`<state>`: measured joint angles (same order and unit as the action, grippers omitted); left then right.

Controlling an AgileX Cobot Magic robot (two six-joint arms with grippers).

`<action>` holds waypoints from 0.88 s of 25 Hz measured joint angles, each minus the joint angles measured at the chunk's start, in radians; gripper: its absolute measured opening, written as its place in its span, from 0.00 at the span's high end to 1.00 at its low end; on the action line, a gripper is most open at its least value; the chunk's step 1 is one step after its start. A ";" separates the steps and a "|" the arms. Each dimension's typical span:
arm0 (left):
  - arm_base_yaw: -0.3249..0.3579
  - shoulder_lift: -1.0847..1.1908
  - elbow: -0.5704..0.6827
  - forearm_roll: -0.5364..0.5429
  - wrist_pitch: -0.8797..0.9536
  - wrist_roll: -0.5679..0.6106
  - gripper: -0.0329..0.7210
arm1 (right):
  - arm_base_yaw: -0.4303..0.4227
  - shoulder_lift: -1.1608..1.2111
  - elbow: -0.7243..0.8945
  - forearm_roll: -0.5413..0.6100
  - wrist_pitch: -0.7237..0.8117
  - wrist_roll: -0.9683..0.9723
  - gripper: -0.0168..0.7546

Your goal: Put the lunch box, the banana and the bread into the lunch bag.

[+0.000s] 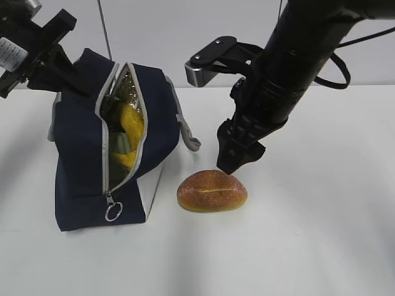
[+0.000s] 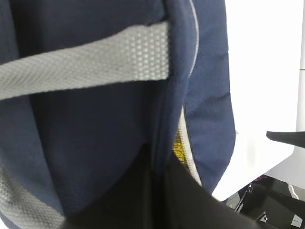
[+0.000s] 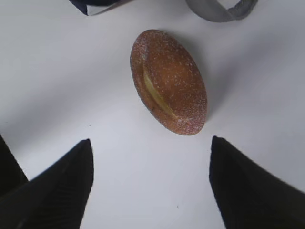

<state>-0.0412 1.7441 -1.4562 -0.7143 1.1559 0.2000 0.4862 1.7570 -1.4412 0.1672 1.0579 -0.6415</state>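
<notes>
The navy lunch bag (image 1: 80,154) stands on the left of the white table with its zipper open. Inside it I see the yellow banana (image 1: 131,126) and a grey-green piece of the lunch box (image 1: 121,145). My left gripper (image 1: 52,71) is shut on the bag's upper back edge. In the left wrist view its dark fingers (image 2: 143,200) pinch the navy fabric (image 2: 95,133). The bread (image 1: 212,190) lies on the table just right of the bag. My right gripper (image 1: 233,165) hangs open right above the bread's far side. In the right wrist view the bread (image 3: 169,81) lies beyond the empty, spread gripper (image 3: 150,143).
A grey strap handle (image 1: 188,132) hangs off the bag's right side toward the bread; the strap (image 3: 221,9) also shows in the right wrist view. The zipper's ring pull (image 1: 113,211) dangles at the bag's front. Bare white table (image 1: 308,234) stretches to the right and front.
</notes>
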 joint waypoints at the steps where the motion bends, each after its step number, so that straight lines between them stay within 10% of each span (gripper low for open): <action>1: 0.000 0.000 0.000 0.000 0.000 0.001 0.96 | -0.005 -0.002 0.021 0.004 -0.019 -0.017 0.25; 22: 0.000 0.000 0.000 0.000 0.000 0.033 0.96 | -0.009 0.152 0.074 0.062 -0.216 -0.331 0.18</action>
<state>-0.0412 1.7441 -1.4562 -0.7143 1.1559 0.2329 0.4769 1.9086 -1.3673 0.2290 0.8423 -0.9729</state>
